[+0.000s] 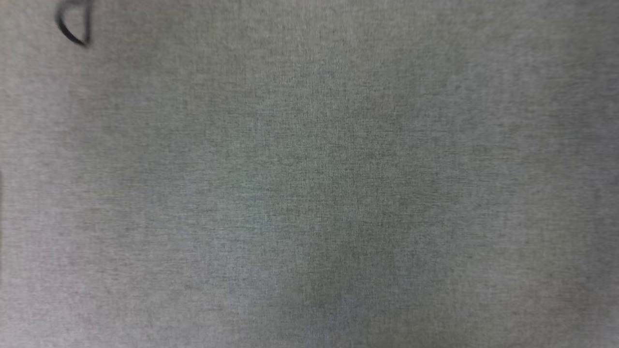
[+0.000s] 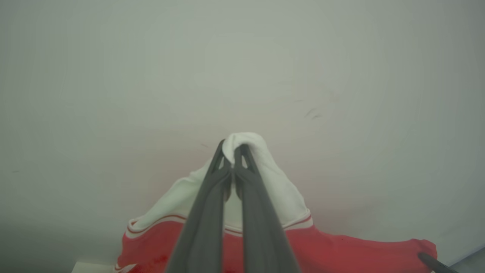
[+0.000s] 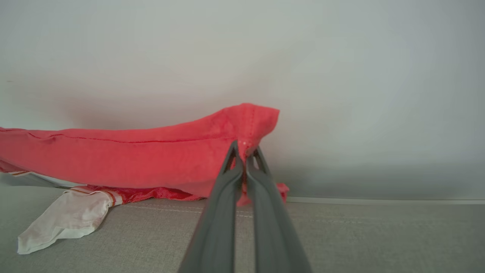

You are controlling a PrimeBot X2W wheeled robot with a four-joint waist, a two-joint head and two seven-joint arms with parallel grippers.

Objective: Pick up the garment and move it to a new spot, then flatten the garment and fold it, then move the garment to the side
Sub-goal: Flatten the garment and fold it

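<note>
In the left wrist view my left gripper (image 2: pixel 231 149) is shut on the tip of a white sleeve of the red garment (image 2: pixel 333 248), which hangs below it with red-white striped trim. In the right wrist view my right gripper (image 3: pixel 245 149) is shut on a red hemmed corner of the garment (image 3: pixel 132 155). From there the red cloth stretches away to the left, and its other white sleeve (image 3: pixel 64 223) trails on the grey fabric surface (image 3: pixel 379 235). The print is hidden.
The head view looks straight down on blurred grey woven fabric (image 1: pixel 309 193) with a dark curved mark (image 1: pixel 72 26) at its upper left. A pale wall (image 3: pixel 341 76) stands behind the garment. A dark finger tip (image 2: pixel 435 263) shows at the left wrist view's lower right.
</note>
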